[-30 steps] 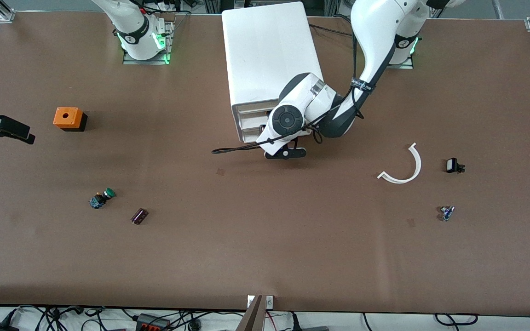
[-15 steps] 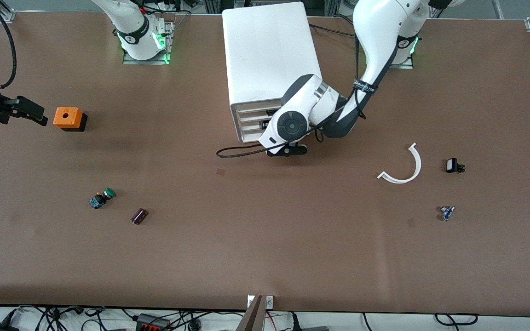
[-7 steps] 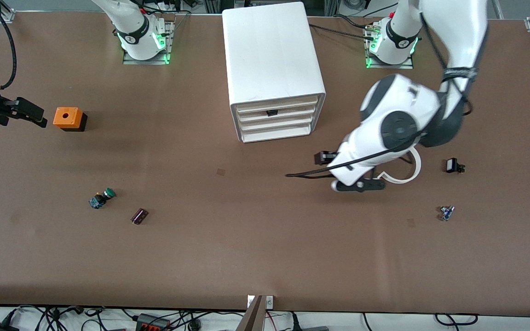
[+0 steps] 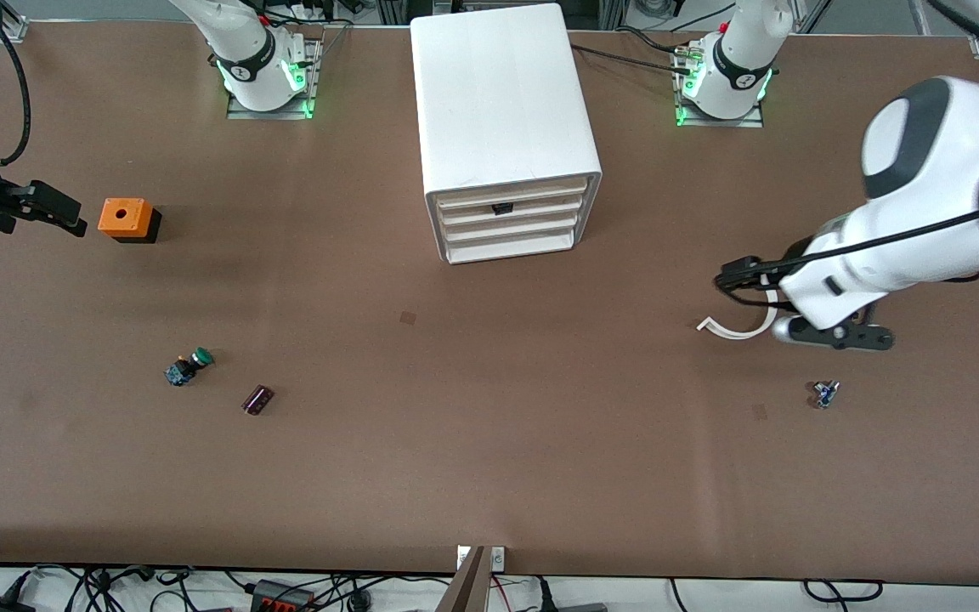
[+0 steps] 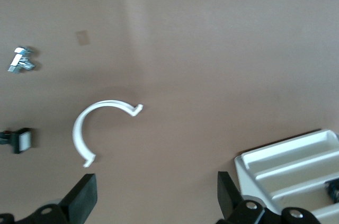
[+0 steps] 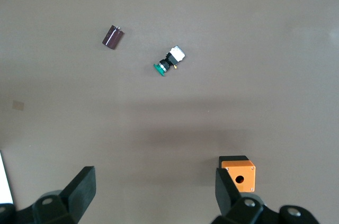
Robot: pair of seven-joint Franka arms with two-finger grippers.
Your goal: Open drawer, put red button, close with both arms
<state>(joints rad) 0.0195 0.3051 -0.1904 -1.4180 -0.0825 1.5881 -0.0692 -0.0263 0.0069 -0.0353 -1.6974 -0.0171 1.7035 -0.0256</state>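
Note:
The white cabinet [image 4: 502, 93] stands at the back middle of the table with its four drawers [image 4: 511, 223] pushed in; the second from the top shows a small dark spot at its front. The drawer fronts also show in the left wrist view [image 5: 296, 168]. The red button is out of view. My left gripper [image 4: 834, 337] is open and empty [image 5: 156, 188] over the table at the left arm's end, beside a white curved strip [image 4: 732, 330]. My right gripper [image 4: 60, 212] is open and empty [image 6: 153, 181] beside the orange box [image 4: 126, 218] at the right arm's end.
A green-capped button [image 4: 188, 367] and a purple cylinder [image 4: 257, 399] lie nearer the front camera than the orange box. A small blue-metal part [image 4: 825, 393] lies near the left gripper. The left wrist view shows a small black and white part [image 5: 18, 140] by the strip [image 5: 95, 128].
My left gripper has left the cabinet's drawer fronts and swung to the left arm's end of the table, over the curved strip. The drawers now show shut. The right gripper made a small move earlier, then held still.

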